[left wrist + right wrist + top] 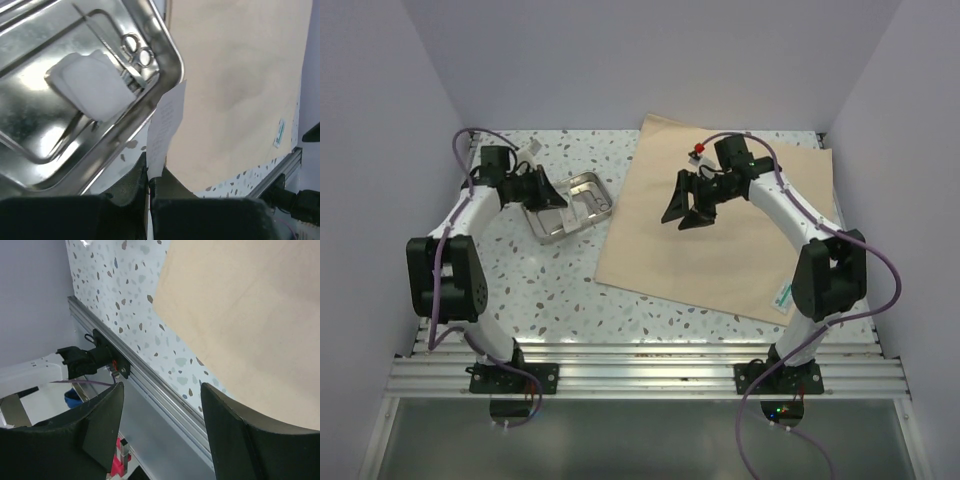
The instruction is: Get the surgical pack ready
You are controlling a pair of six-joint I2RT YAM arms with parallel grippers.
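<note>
The tan wrap sheet (pixel 740 250) of the surgical pack lies flat on the right half of the table, and also fills the wrist views (pixel 235 75) (pixel 250 315). To its left sits the shiny metal tray (pixel 582 177), with white gauze squares (pixel 95 87) and ring-handled forceps (pixel 137 50) inside. My left gripper (pixel 553 200) hovers over the tray, shut (pixel 149 180) on a white paper slip (pixel 167 125) that stands up between the jaws. Raised over the sheet's left part, my right gripper (pixel 688 212) is open (pixel 162 390) with nothing between its fingers.
An aluminium rail (pixel 640 365) runs along the table's near edge, seen under the right gripper too (pixel 150 380). Lilac walls close in the left, back and right sides. A small green label (pixel 784 295) marks the sheet's near right corner.
</note>
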